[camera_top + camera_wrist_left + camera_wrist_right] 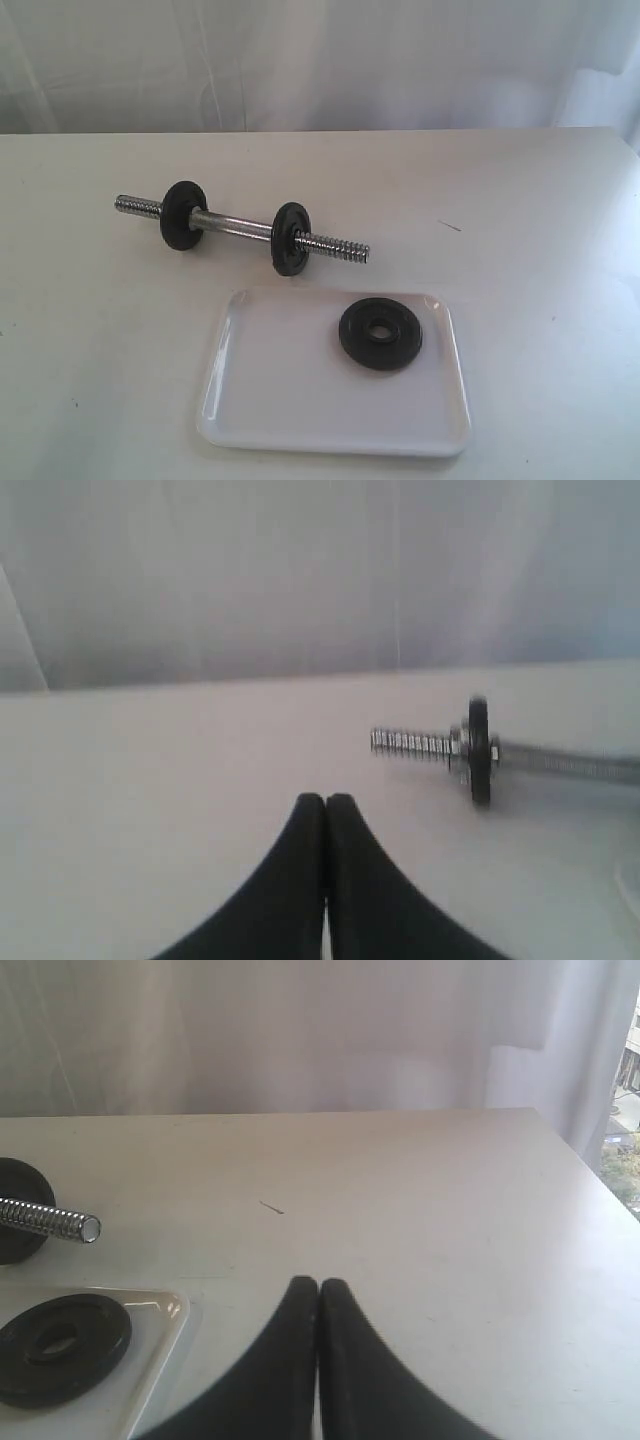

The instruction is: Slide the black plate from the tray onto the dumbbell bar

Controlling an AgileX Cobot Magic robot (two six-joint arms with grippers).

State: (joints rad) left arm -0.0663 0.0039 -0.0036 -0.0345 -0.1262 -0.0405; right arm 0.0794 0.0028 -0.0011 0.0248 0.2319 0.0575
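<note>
The black plate (380,334) lies flat in the far right part of the white tray (290,400); the right wrist view shows the same plate (58,1347) in the tray's corner (165,1322). Behind the tray the chrome dumbbell bar (235,226) rests on the table with two black discs (181,215) (289,238) on it and both threaded ends bare. My left gripper (326,800) is shut and empty, short of the bar's threaded end (410,743). Just beside the tray, my right gripper (319,1285) is also shut and empty. Neither gripper shows in the exterior view.
The white table (540,220) ends at a far edge in front of a white curtain (320,60). Its right edge (585,1175) runs well to the right of my right gripper. A small dark mark (272,1207) lies on the tabletop.
</note>
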